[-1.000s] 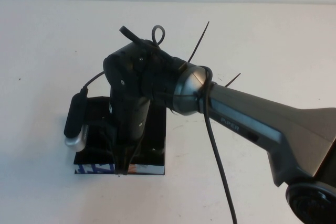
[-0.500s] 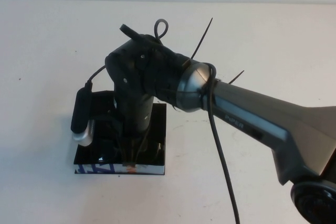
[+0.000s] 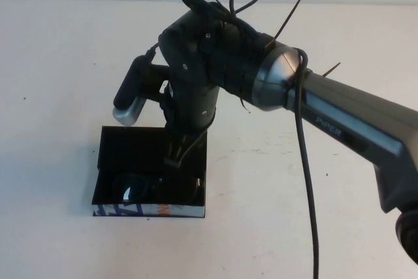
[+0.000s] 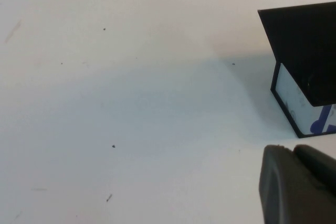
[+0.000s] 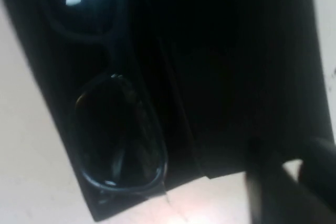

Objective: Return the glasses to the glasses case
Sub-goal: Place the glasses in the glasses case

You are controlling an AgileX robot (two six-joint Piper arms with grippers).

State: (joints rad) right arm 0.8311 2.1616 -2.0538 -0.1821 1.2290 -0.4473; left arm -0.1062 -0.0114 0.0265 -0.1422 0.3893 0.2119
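The glasses (image 3: 157,189) lie inside the open glasses case (image 3: 111,155), along its printed near edge, their long axis running left to right across the box; both lenses show through the dark interior. The right gripper (image 3: 175,155) hangs above the case, its jaws pointing down over the middle of the box and just behind the frame, holding nothing; they seem to stand slightly apart, though the dark case behind them makes that hard to confirm. So the glasses sit below and a little toward the robot from the jaws. The left gripper (image 4: 296,184) is held well above the bare desk (image 3: 313,161) beside the case's left end, and I cannot tell its jaw state. Judging by this, the flap remains to be closed, and the right arm is nearer.
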